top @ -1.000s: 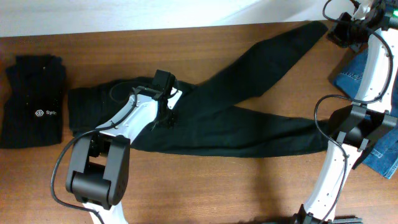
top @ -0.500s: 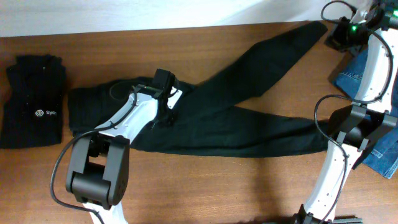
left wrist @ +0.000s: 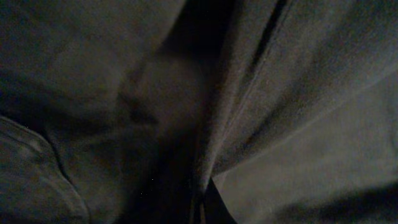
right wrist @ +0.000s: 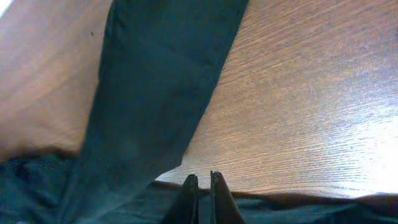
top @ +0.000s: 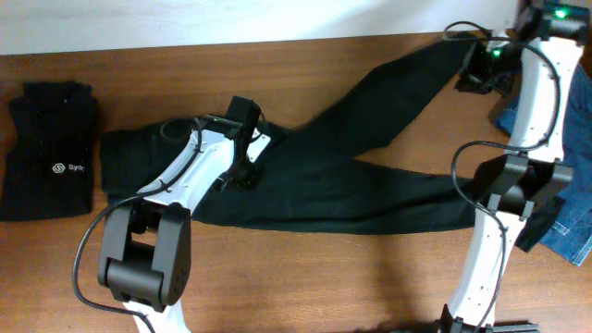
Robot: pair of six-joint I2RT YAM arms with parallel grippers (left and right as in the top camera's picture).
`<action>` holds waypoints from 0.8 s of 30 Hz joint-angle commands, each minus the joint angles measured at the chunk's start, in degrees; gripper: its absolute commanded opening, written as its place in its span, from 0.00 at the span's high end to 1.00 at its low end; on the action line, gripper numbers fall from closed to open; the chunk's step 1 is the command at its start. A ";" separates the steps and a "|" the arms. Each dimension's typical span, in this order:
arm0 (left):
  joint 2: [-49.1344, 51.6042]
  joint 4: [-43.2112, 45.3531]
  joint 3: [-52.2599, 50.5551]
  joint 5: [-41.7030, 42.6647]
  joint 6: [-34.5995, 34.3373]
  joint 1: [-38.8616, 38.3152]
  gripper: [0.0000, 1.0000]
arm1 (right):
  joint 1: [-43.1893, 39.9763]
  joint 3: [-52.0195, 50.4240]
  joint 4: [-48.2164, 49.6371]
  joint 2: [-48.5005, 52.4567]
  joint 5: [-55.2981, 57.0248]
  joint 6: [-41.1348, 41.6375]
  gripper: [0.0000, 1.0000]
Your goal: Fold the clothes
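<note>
The clothes are black long trousers (top: 370, 185) lying flat: the waist is at the left, one leg (top: 398, 83) runs to the far right corner and the other (top: 407, 208) runs right. My left gripper (top: 245, 168) is down on the crotch area. In the left wrist view dark cloth (left wrist: 298, 112) fills the frame and a fold rises into the shut fingertips (left wrist: 208, 202). My right gripper (top: 470, 72) hovers by the hem of the upper leg. Its fingers (right wrist: 200, 186) are shut with nothing between them, above the wood beside that leg (right wrist: 161, 81).
A folded black top with a white logo (top: 51, 153) lies at the left edge. Blue jeans (top: 535, 111) sit at the right edge behind the right arm. Bare wooden table (top: 305, 277) runs along the front.
The left gripper has closed on the trouser fabric where it stood. The right arm has swung left from the far right corner to the upper leg's hem, still shut.
</note>
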 commanded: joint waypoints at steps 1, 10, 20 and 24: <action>-2.05 -3.21 0.90 -0.48 1.16 0.20 1.00 | 0.96 0.87 -0.33 -6.47 7.15 -2.03 0.96; -5.09 -10.29 0.90 3.65 1.14 0.20 0.99 | 0.79 0.85 -0.35 -11.63 9.55 -2.93 0.96; -5.11 -12.81 -1.18 7.52 1.14 -0.28 1.00 | -1.77 0.83 -0.33 -13.68 9.60 -2.95 0.96; -5.11 -12.59 -2.93 7.52 1.14 -1.33 0.99 | -3.93 0.83 -0.33 -15.13 9.57 -2.95 0.96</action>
